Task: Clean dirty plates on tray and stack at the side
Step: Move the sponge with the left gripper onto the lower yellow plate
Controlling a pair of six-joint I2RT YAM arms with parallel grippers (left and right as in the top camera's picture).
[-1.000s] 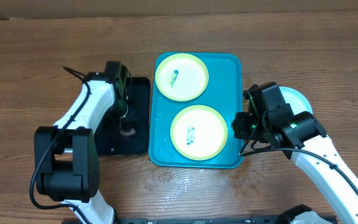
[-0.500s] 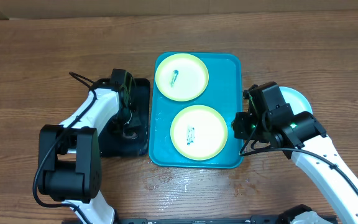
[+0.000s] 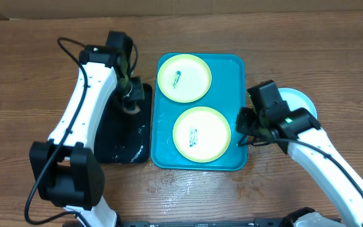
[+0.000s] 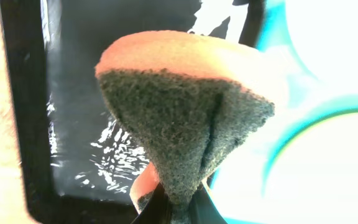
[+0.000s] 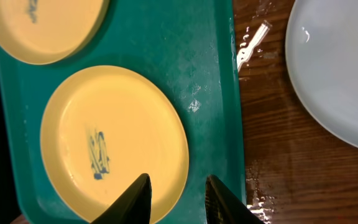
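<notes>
You have one pale cyan round plastic plate (image 3: 300, 99) set aside on the brown wood-grain tabletop (image 3: 30, 63); two pale yellow-green plastic plates (image 3: 201, 133) sit blue-smeared on the turquoise rectangular plastic tray (image 3: 235, 88); your left gripper (image 4: 176, 208) clenches an orange, dark-faced sponge (image 4: 185, 124); right gripper (image 5: 176, 196) hangs parted, empty.

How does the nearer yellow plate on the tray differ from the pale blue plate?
The nearer yellow plate lies on the turquoise tray; the pale blue plate lies off it on the wooden tabletop. The yellow plate carries a dark-blue smear; the blue plate shows none on its visible part. Both are round and shallow.
</notes>
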